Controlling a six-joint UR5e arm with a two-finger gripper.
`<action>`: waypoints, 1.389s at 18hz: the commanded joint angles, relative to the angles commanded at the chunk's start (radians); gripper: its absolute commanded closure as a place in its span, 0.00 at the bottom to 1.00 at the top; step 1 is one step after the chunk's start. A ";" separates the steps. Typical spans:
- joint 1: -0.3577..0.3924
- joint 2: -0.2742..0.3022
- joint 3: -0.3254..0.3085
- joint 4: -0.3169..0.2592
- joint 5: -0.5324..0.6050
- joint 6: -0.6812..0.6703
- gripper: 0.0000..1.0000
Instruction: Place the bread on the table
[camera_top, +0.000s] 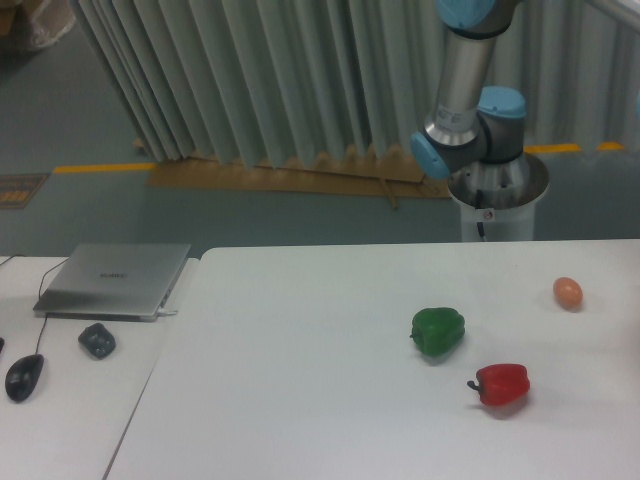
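- Looking over the one fixed view, the table (300, 400) carries a green pepper (438, 331), a red pepper (502, 384) just right and nearer, and a small orange egg (568, 292) far right.
- The bread is nowhere in view, presumably held up out of frame.
- Only the arm's base and lower joints (470, 120) show beyond the far edge; the claw is out of frame, so I cannot tell its state.
- A laptop (115, 280) and mouse (24, 377) sit on the left desk.
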 joint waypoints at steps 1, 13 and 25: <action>0.002 -0.003 -0.011 0.006 0.005 -0.009 0.00; 0.086 -0.114 -0.018 0.107 0.083 -0.015 0.00; 0.080 -0.135 -0.092 0.221 0.081 -0.055 0.00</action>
